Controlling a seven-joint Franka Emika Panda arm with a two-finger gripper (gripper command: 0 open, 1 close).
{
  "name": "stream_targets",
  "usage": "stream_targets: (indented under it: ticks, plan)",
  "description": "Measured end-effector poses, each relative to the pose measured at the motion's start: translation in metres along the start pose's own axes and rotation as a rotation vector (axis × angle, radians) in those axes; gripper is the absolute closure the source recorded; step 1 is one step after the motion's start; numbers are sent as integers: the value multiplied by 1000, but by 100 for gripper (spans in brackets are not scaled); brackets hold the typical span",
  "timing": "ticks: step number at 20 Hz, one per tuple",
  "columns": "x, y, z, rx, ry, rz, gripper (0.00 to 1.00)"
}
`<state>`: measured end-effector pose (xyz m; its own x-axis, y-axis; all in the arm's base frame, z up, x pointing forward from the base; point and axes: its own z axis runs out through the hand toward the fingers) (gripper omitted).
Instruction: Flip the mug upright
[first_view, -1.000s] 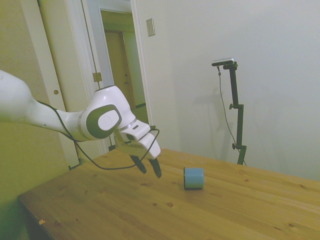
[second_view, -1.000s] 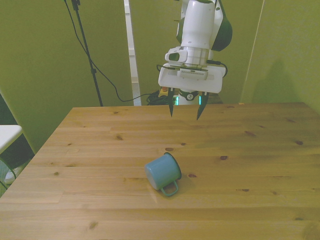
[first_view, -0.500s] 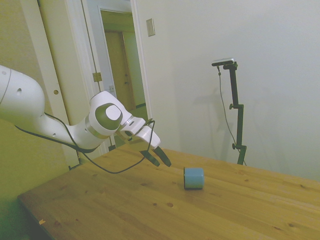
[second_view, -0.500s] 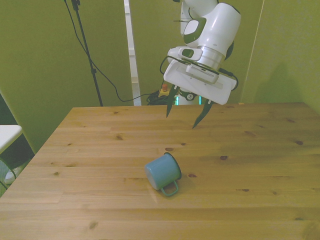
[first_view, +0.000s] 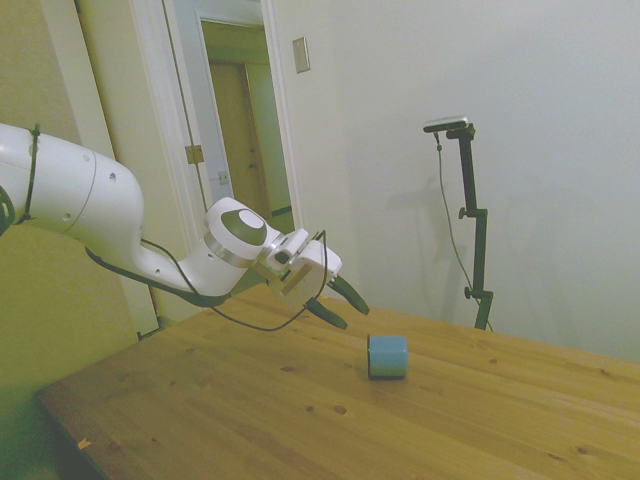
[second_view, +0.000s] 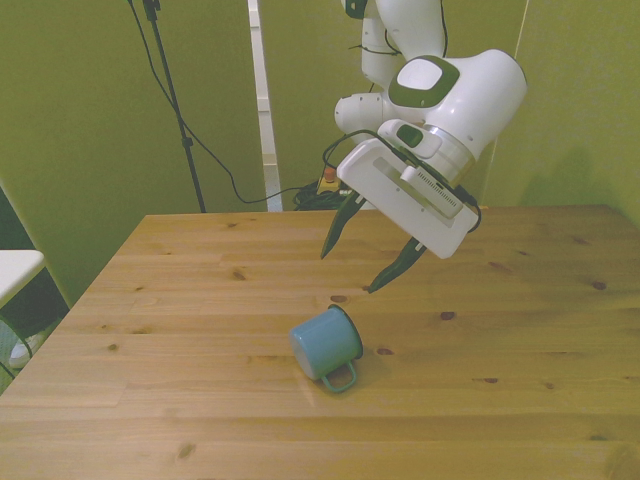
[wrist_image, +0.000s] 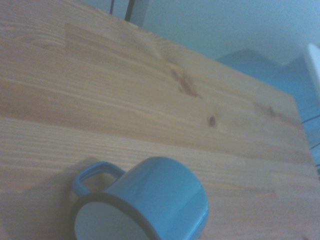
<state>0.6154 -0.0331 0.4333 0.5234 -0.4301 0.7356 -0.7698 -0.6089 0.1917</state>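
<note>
Your mug lies on its side on the table, near the middle, handle resting low against the wood on the side toward the front camera. In the front view the rim points up and toward that view's right, base toward its left; the wrist view shows the mug close up, dark rim band at one end, handle at the side. Your claw hangs in the air above and behind the mug, well clear, touching nothing. Fingers are spread wide, nothing between them. The hand is tilted off vertical, so one fingertip sits lower and nearer the mug than the other. From the side view the claw angles down toward the mug with a clear gap left. My read: the tilt is there to line the fingers up with the lying mug, so you can catch the rim or wall and lever it onto its base. The wide opening suits that, since the mug looks about as wide as the claw. Flip not started; this is approach.
</note>
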Motion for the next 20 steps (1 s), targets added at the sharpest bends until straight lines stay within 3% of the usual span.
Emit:
stream_targets:
  ticks: [12,20]
  plan:
    - [-41,-19,34,-78,87,-58,0]
    - [-37,-38,61,-120,123,-58,0]
